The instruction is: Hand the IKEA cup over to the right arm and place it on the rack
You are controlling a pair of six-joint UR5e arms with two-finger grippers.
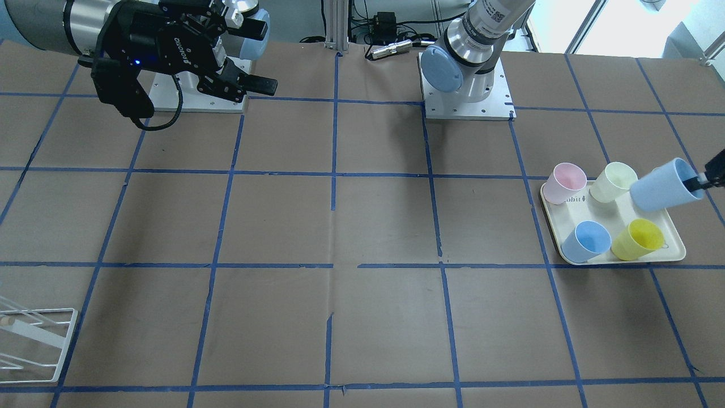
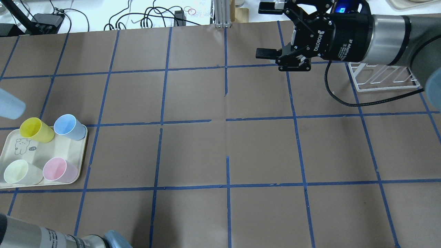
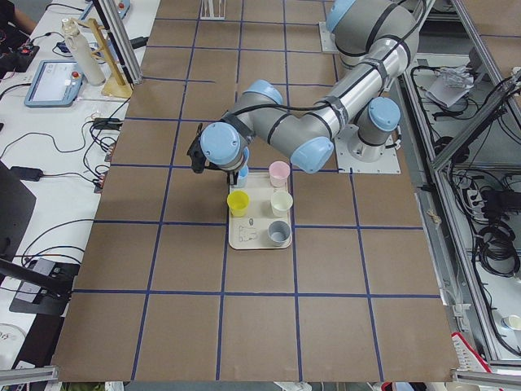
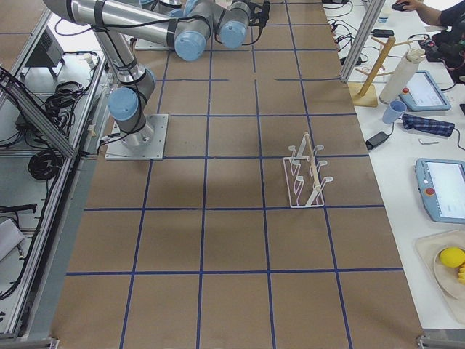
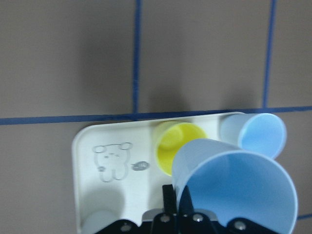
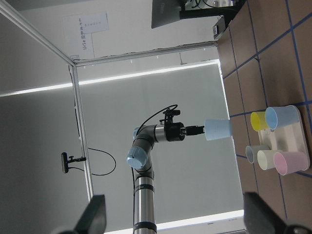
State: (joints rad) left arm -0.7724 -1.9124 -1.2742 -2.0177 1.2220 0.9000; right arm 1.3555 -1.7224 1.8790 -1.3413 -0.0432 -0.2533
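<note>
IKEA cup (image 1: 660, 190) hangs nearly upright above the tray (image 1: 614, 213), rim wall pinched in the closed left claw (image 5: 176, 200), base pointing away from it toward the table; the right claw (image 2: 263, 30) is spread wide, well apart across the tabletop.

We see a brown table (image 2: 220, 151) crossed by a blue tape grid. The IKEA cup (image 1: 660, 190) is pale powder-blue outside and brighter sky-blue inside. The cream tray (image 2: 62, 148) at left carries a grey line-drawn bear. On it are a yellow cup (image 2: 34, 130), a deeper blue cup (image 2: 70, 126), a pink cup (image 2: 59, 169) and a pale green cup (image 2: 20, 171). The rack (image 2: 382, 78) at far right is white.
</note>
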